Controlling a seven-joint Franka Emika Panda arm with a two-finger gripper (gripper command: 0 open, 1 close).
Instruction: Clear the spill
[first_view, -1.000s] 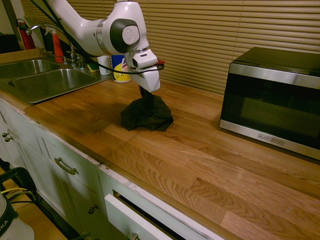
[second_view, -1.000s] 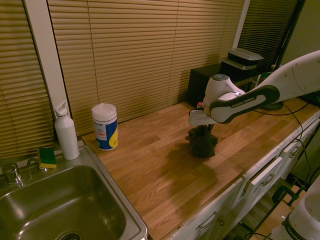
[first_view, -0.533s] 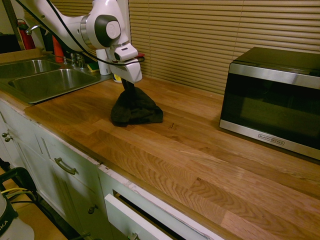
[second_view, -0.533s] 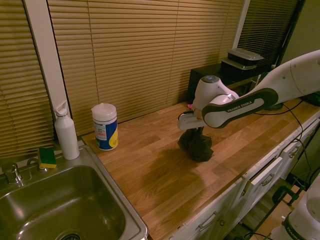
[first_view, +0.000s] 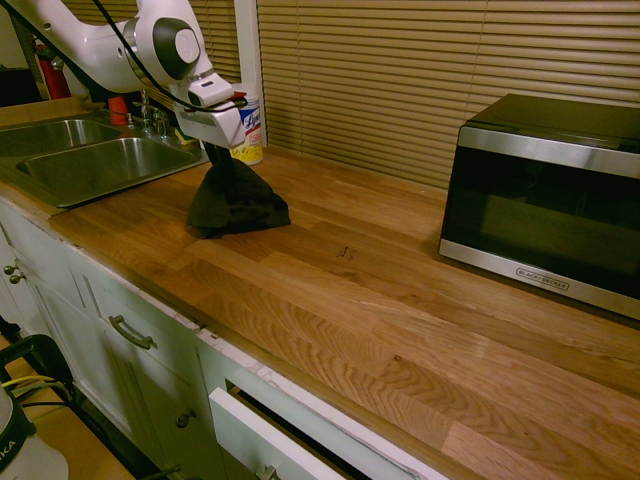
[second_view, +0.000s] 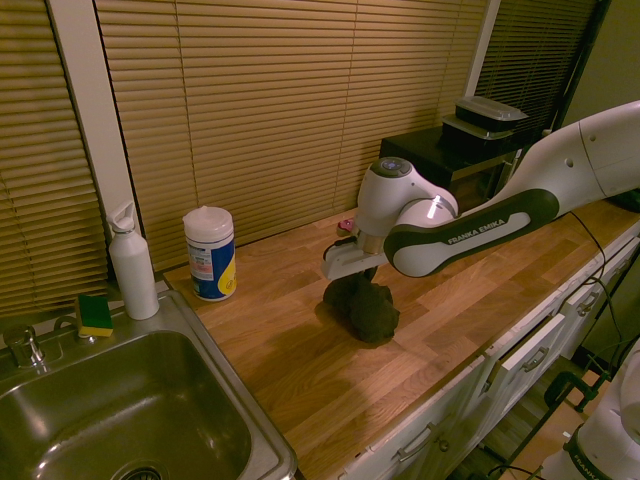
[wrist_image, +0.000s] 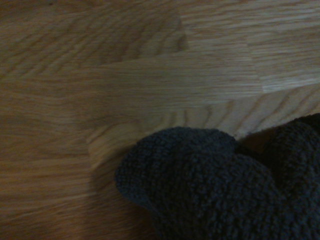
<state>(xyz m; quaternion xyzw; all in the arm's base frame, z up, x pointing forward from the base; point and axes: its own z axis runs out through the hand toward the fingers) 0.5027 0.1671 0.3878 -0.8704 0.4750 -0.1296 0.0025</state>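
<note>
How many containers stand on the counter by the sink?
2. A wipes canister stands on the wood near the blinds; a white spray bottle stands at the sink's back corner, beside a sponge. The arm may hide others in the first exterior view.

Gripper (first_view: 231, 155): fingertips buried in the peak of the dark cloth (first_view: 236, 200), not visible. Spill (first_view: 344, 251): only faint specks at frame centre, too small to make out. Microwave (first_view: 545, 190): cut off at right edge. Sink (first_view: 85, 160): cropped at left edge. Wrist view: cloth runs off the bottom edge, soft focus.
</note>
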